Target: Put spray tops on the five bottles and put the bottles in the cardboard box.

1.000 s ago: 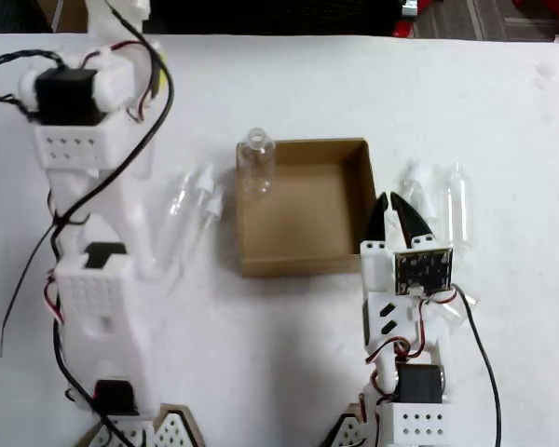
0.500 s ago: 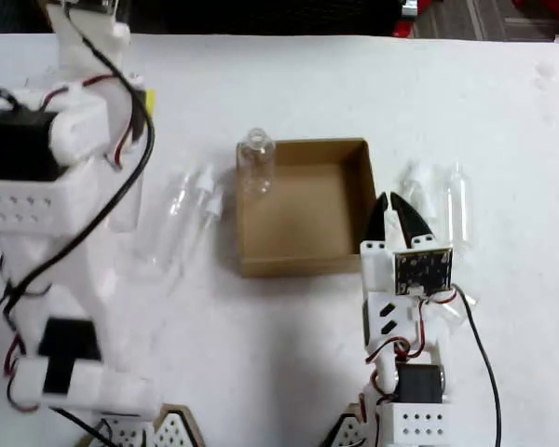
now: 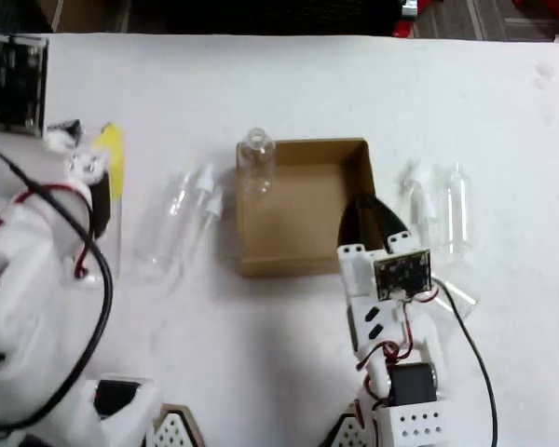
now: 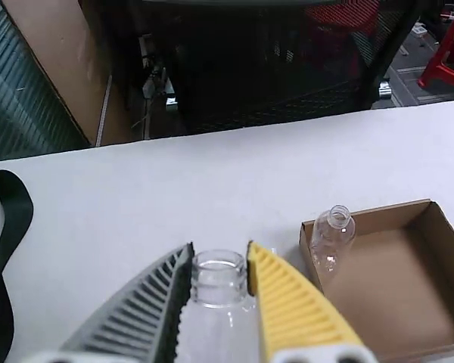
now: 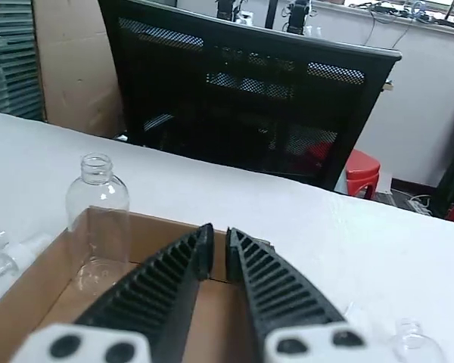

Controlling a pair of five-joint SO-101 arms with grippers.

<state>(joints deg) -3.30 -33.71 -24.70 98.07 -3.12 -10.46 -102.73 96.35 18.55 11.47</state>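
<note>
My left gripper (image 4: 219,261) is shut on the neck of a clear, capless bottle (image 4: 216,281), held between its grey and yellow fingers; in the high view this gripper (image 3: 101,172) is at the table's left side. A brown cardboard box (image 3: 307,219) sits mid-table. Another clear capless bottle (image 3: 256,160) (image 5: 98,203) stands upright at the box's far left corner. My right gripper (image 3: 371,216) (image 5: 218,242) hangs over the box's right wall, black fingers shut with nothing between them.
Left of the box lie a clear bottle (image 3: 170,212) and a white spray top (image 3: 206,194). To its right are another spray top (image 3: 414,184) and a clear bottle (image 3: 457,209). A black mesh chair (image 5: 250,98) stands beyond the table's far edge.
The left arm has swung toward the table's near side and left edge, carrying the bottle. The right gripper has shifted left, onto the box's right wall.
</note>
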